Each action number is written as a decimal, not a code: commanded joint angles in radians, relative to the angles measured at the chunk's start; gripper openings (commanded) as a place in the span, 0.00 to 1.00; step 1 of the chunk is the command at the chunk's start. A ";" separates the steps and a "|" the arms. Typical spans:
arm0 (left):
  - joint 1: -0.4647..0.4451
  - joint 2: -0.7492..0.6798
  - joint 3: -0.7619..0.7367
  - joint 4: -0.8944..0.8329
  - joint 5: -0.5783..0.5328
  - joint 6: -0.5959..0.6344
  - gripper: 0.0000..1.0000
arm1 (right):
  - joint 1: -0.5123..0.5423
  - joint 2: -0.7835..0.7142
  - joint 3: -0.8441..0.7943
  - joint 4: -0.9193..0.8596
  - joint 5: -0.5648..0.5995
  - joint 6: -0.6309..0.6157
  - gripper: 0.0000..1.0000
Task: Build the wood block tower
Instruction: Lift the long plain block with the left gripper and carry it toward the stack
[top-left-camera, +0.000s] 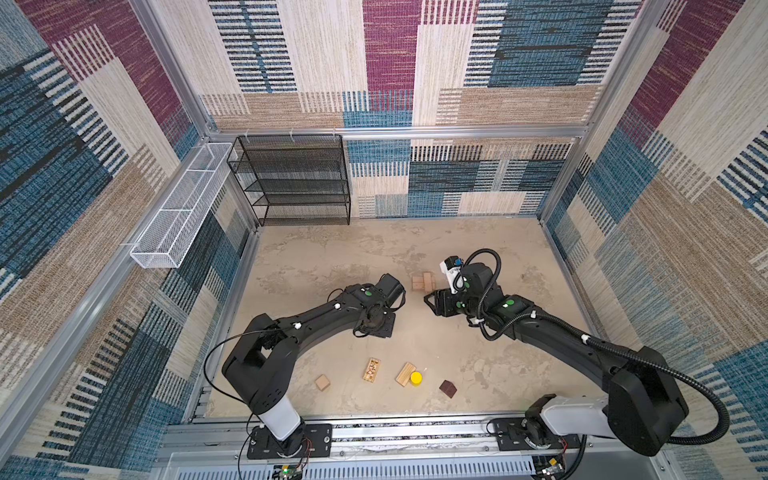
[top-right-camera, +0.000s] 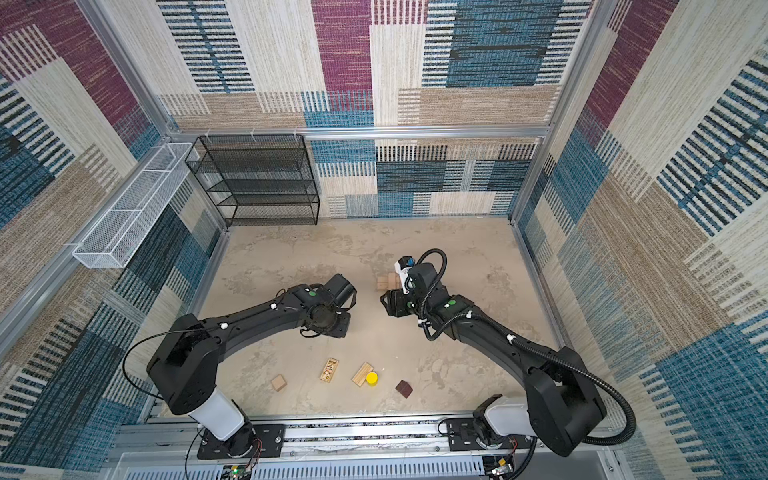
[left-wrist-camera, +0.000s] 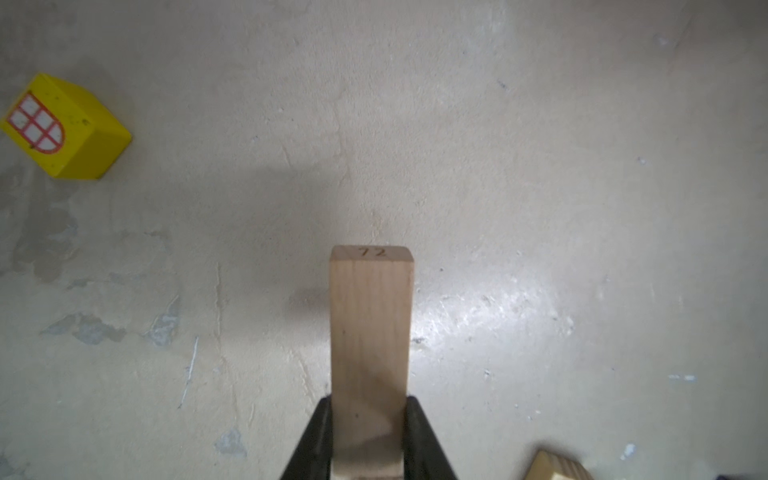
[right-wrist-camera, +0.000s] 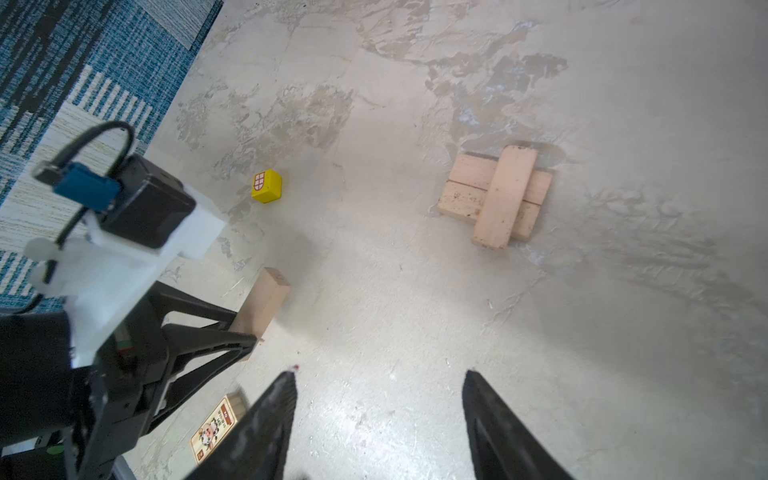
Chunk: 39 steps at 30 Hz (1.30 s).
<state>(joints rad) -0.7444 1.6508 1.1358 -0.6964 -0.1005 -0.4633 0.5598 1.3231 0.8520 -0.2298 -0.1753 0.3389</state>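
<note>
A pale plank (left-wrist-camera: 371, 324) clamped in the left end effector (left-wrist-camera: 370, 401) — right end effector (right-wrist-camera: 379, 374) apart; wire shelf (top-left-camera: 297, 178) stands behind.

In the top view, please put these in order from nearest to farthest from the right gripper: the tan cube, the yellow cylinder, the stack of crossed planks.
Measured from the right gripper in a top view:
1. stack of crossed planks: close beside it, on the far side.
2. yellow cylinder: toward the front edge, near the middle.
3. tan cube: also at the front, well over to the left.

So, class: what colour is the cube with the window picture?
The cube is yellow, clearest in the left wrist view.
</note>
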 joint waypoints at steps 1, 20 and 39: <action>0.000 -0.032 0.004 0.002 0.001 0.027 0.00 | 0.000 -0.011 0.008 0.010 0.029 0.005 0.66; 0.002 -0.043 0.099 0.057 0.049 0.022 0.00 | 0.000 -0.058 -0.012 0.016 0.139 0.012 0.67; 0.015 0.061 0.236 0.067 0.100 0.048 0.00 | -0.001 -0.115 -0.045 0.040 0.201 0.020 0.67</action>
<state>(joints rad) -0.7330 1.7020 1.3556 -0.6392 -0.0196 -0.4366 0.5587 1.2152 0.8101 -0.2222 0.0071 0.3569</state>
